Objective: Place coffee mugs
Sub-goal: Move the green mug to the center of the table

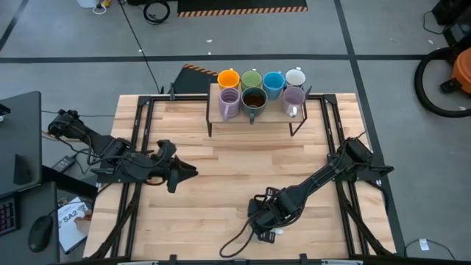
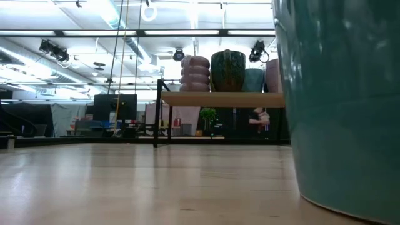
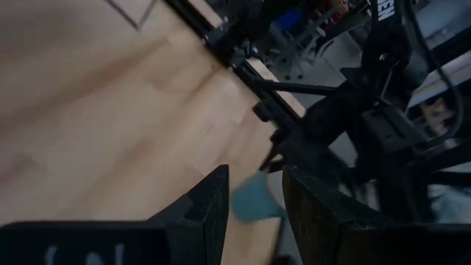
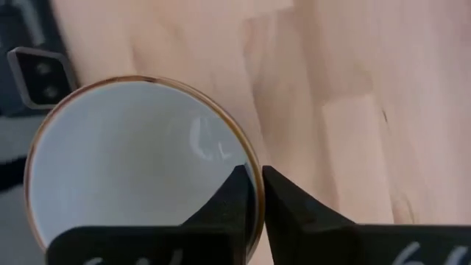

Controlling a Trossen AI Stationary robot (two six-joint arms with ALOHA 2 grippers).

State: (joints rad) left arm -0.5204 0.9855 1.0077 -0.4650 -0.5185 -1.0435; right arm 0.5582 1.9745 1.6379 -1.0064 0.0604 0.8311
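Seven coffee mugs stand on a small raised shelf [image 1: 214,112] at the table's far edge: orange [image 1: 229,78], green [image 1: 252,79], blue [image 1: 274,81] and white [image 1: 295,76] behind, two lilac [image 1: 229,101] [image 1: 294,99] and a dark green one [image 1: 254,99] in front. An eighth mug [image 2: 340,94], teal outside and white inside, is near the table's near edge under my right gripper [image 1: 262,219], which is shut on it. My left gripper [image 1: 179,174] hovers open over the table's left part, touching nothing. My right gripper pinches the teal mug's brown-edged rim [image 4: 252,163]. One finger [image 4: 237,193] is inside the mug and the other [image 4: 285,199] outside, coming from above and pointing down. The mug is upright, its base [image 2: 350,207] at the tabletop; whether it is lifted, I cannot tell.
The shelf stands on thin black legs [image 2: 156,119], with open space beneath it. Bare wooden tabletop [image 1: 243,169] lies between the shelf and both grippers. Black frame rails [image 1: 140,140] run along the left and right sides. A cable [image 1: 235,243] trails from the right gripper toward the near edge.
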